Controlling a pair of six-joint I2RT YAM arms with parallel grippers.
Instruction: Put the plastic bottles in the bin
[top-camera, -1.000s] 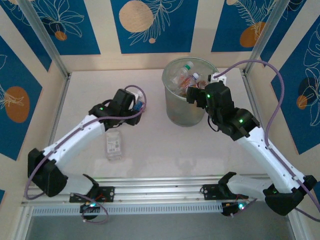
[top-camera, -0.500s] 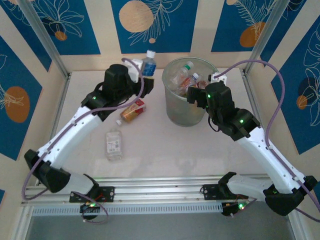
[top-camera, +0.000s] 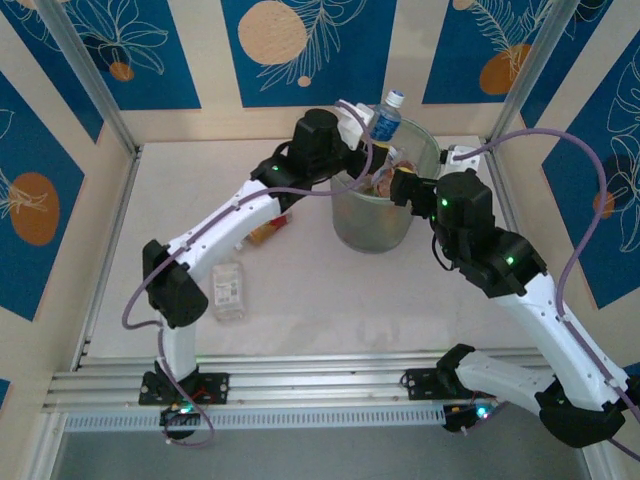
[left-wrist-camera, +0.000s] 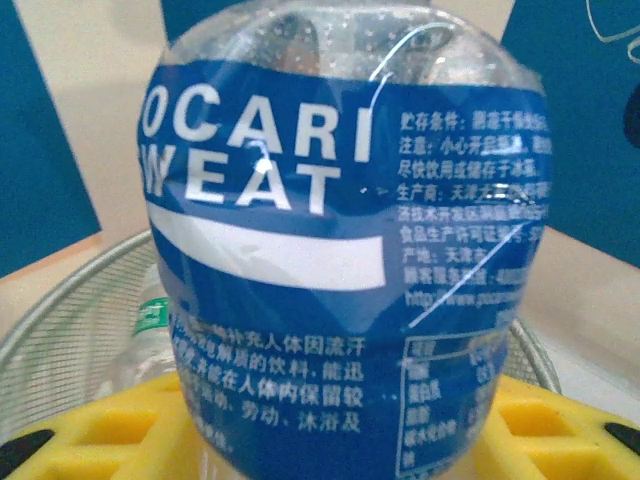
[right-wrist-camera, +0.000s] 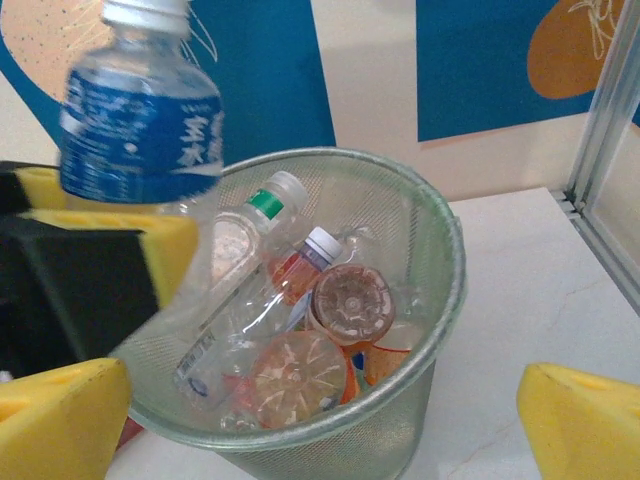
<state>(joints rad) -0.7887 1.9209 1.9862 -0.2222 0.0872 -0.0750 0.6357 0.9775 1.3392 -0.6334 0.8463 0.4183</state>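
Note:
My left gripper (top-camera: 368, 122) is shut on a clear plastic bottle with a blue label (top-camera: 385, 116) and holds it upright over the bin's far left rim. In the left wrist view that bottle (left-wrist-camera: 340, 250) stands between the yellow pads (left-wrist-camera: 95, 430), with the bin (left-wrist-camera: 60, 310) behind it. The pale mesh bin (top-camera: 378, 228) holds several bottles (right-wrist-camera: 345, 305), clear and amber. My right gripper (top-camera: 402, 186) hangs open at the bin's right rim. In the right wrist view the held bottle (right-wrist-camera: 140, 115) hangs above the bin (right-wrist-camera: 452, 265).
A clear flat bottle (top-camera: 228, 290) lies on the table at the left. An amber bottle with a red label (top-camera: 266, 232) lies partly under my left arm. Metal posts and patterned walls close the table's back and sides.
My left arm has lifted the blue-labelled bottle off the table and carried it right, up over the bin. The right arm has shifted only slightly.

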